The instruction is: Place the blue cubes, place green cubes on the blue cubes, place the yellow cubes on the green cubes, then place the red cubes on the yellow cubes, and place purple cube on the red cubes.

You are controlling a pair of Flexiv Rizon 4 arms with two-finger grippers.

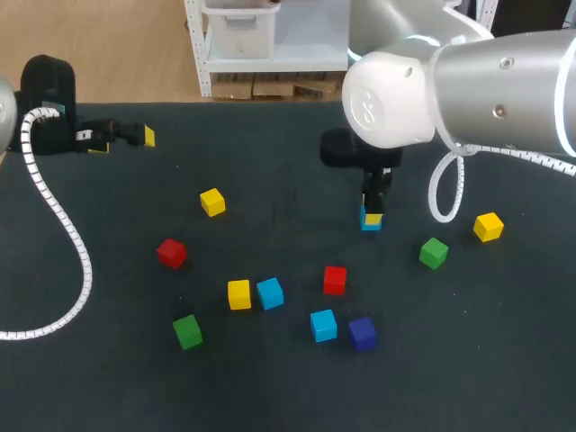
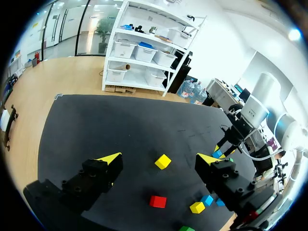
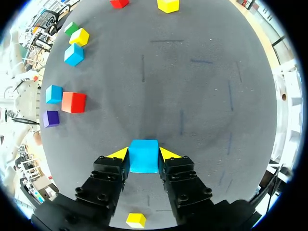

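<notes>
dark table (image 1: 270,171); right tool (image 3: 143,154) pinches a blue cube (image 3: 144,162), left tool (image 2: 159,158) gapes empty.

Right arm (image 1: 504,81) — silver-grey cylindrical link, small screws along it, glowing white ring at far joint. White rounded joint cap (image 1: 382,99), faint grey logo. White spiral-wrapped cable (image 1: 444,193) hangs in loop off it. Left arm (image 1: 45,90): black housing, second spiral-wrapped cable (image 1: 65,229), long. Right gripper (image 3: 143,155), left gripper (image 2: 159,161) — black blocky fingers, round screw heads, bright yellow wedge tips.
</notes>
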